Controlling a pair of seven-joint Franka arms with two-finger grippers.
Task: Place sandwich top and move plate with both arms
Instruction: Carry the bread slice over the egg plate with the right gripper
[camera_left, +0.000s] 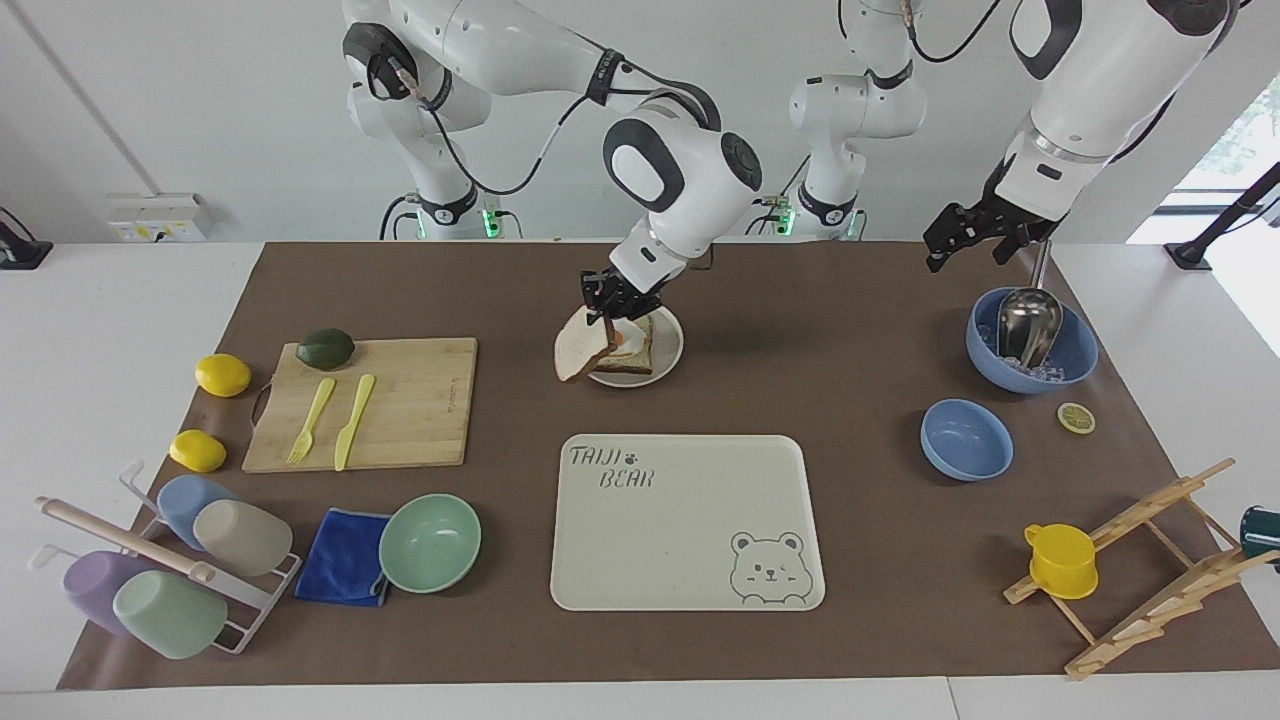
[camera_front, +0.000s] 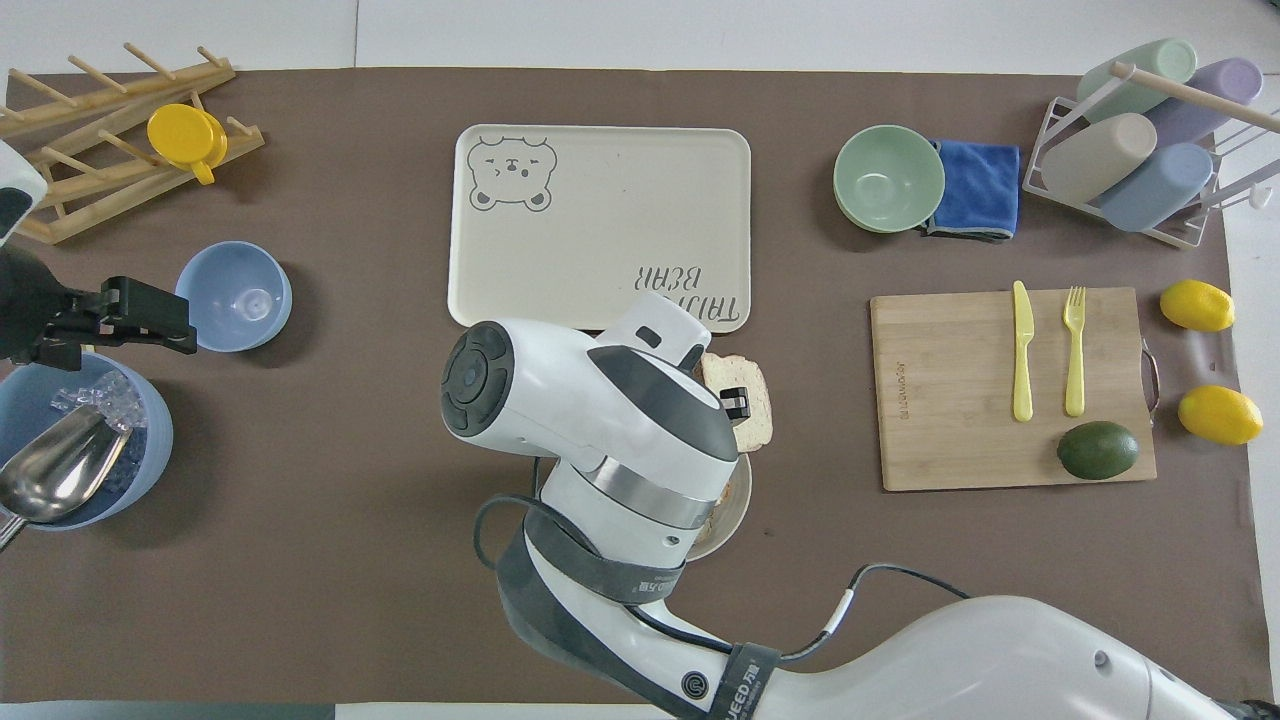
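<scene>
Sandwich top (camera_left: 584, 344) hung tilted in the right end effector (camera_left: 610, 303), pinched by its upper edge over the rim of the plate (camera_left: 668, 355) at the cutting-board side. On the plate lay the egg toast (camera_left: 632, 350), partly hidden by the slice. Farther from the robots sat the bear tray (camera_left: 686, 520); the cutting board (camera_left: 410, 400) lay beside the plate. Left end effector (camera_left: 968, 238) waited, spread wide and holding nothing, above the blue bowl with the scoop (camera_left: 1030, 322).
</scene>
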